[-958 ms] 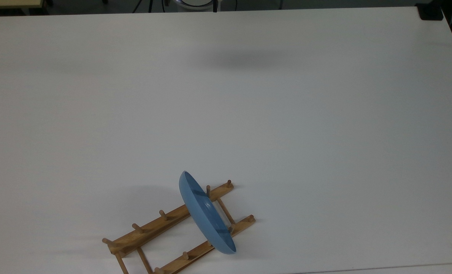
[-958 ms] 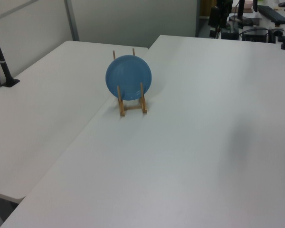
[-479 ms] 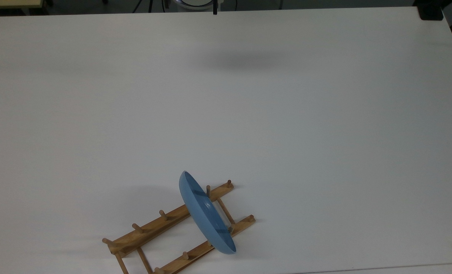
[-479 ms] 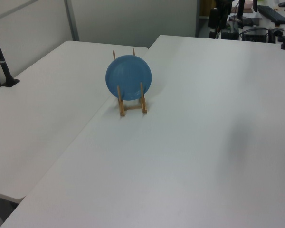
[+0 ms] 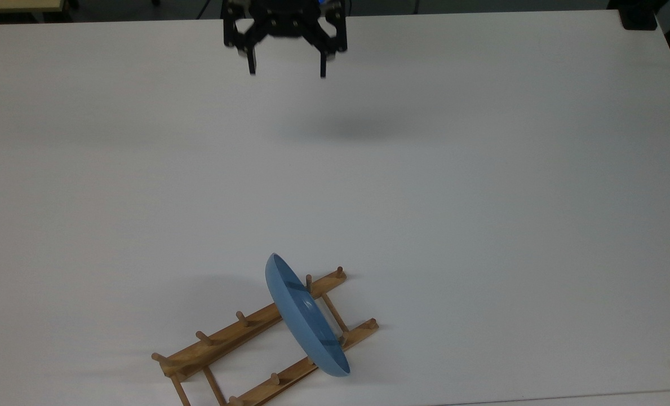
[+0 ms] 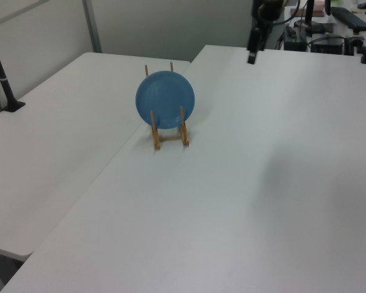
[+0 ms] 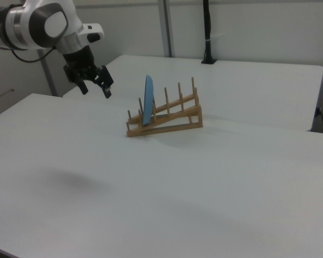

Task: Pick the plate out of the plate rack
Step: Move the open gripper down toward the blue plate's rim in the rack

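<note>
The light-blue plate (image 5: 304, 316) stands on edge in the wooden plate rack (image 5: 222, 341), near the top view's bottom edge, held between pegs at the rack's right end. The left view shows the plate (image 6: 165, 99) face-on above the rack (image 6: 171, 139). Seen from the right view, the plate (image 7: 148, 100) sits in a slot near the left end of the rack (image 7: 175, 115). My gripper (image 5: 287, 72) hangs open and empty over the far side of the table, well away from the plate. It hovers left of the rack in the right view (image 7: 96, 91) and near the left view's top (image 6: 252, 58).
White table (image 5: 425, 197) with a second table (image 6: 55, 140) butted against it beside the rack. A black post (image 7: 206, 32) stands on that second table. A black block (image 5: 638, 20) sits at the top view's upper right corner. Desk clutter (image 6: 329, 24) lies beyond the table.
My gripper has come into the top and left views from the far edge, moving over the table. Its shadow on the table has shifted. Plate and rack have not moved.
</note>
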Robot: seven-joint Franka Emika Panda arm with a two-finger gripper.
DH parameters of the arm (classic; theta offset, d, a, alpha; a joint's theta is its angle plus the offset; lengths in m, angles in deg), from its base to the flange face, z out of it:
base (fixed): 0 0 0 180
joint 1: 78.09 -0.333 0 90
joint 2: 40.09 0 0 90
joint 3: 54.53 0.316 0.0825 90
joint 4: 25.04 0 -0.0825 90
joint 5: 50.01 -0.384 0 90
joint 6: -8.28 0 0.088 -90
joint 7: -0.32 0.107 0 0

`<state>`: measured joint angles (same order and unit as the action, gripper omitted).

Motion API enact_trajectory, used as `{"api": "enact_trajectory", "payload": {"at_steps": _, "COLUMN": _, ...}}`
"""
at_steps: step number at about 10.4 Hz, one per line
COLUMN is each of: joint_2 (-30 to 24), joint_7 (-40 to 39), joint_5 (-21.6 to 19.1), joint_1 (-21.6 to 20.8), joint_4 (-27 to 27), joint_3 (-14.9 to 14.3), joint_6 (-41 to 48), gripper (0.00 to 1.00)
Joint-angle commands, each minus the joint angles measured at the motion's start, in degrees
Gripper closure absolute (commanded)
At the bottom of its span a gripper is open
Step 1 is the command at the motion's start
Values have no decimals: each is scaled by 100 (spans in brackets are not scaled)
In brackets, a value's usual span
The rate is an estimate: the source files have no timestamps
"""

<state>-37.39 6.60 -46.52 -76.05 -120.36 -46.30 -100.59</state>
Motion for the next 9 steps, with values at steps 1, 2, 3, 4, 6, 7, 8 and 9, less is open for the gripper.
{"api": "enact_trajectory", "payload": {"at_steps": 1, "joint_2": 361, "joint_7": -57, "joint_5": 300, "joint_1": -107, "joint_4": 66, "joint_3": 21, "joint_6": -1210, "gripper": 0}}
{"api": "enact_trajectory", "payload": {"at_steps": 2, "joint_2": 519, "joint_7": -48, "joint_5": 510, "joint_1": -246, "joint_4": 67, "joint_3": 12, "joint_6": -1616, "gripper": 0}}
{"api": "enact_trajectory", "payload": {"at_steps": 3, "joint_2": 651, "joint_7": -22, "joint_5": 765, "joint_1": -265, "joint_4": 67, "joint_3": 12, "joint_6": -1994, "gripper": 0}}
{"api": "enact_trajectory", "payload": {"at_steps": 4, "joint_2": 766, "joint_7": -13, "joint_5": 889, "joint_1": -283, "joint_4": 67, "joint_3": 12, "joint_6": -2406, "gripper": 0}}
{"api": "enact_trajectory", "payload": {"at_steps": 6, "joint_2": 1125, "joint_7": -4, "joint_5": 943, "joint_1": -291, "joint_4": 67, "joint_3": 4, "joint_6": -3355, "gripper": 0}}
{"api": "enact_trajectory", "payload": {"at_steps": 7, "joint_2": 1293, "joint_7": 65, "joint_5": 1108, "joint_1": -283, "joint_4": 67, "joint_3": -22, "joint_6": -3743, "gripper": 0}}
{"api": "enact_trajectory", "payload": {"at_steps": 8, "joint_2": 1460, "joint_7": 414, "joint_5": 1336, "joint_1": -274, "joint_4": 75, "joint_3": -58, "joint_6": -4112, "gripper": 0}}
{"api": "enact_trajectory", "payload": {"at_steps": 9, "joint_2": 1661, "joint_7": 896, "joint_5": 1739, "joint_1": -274, "joint_4": 75, "joint_3": -93, "joint_6": -4551, "gripper": 0}}
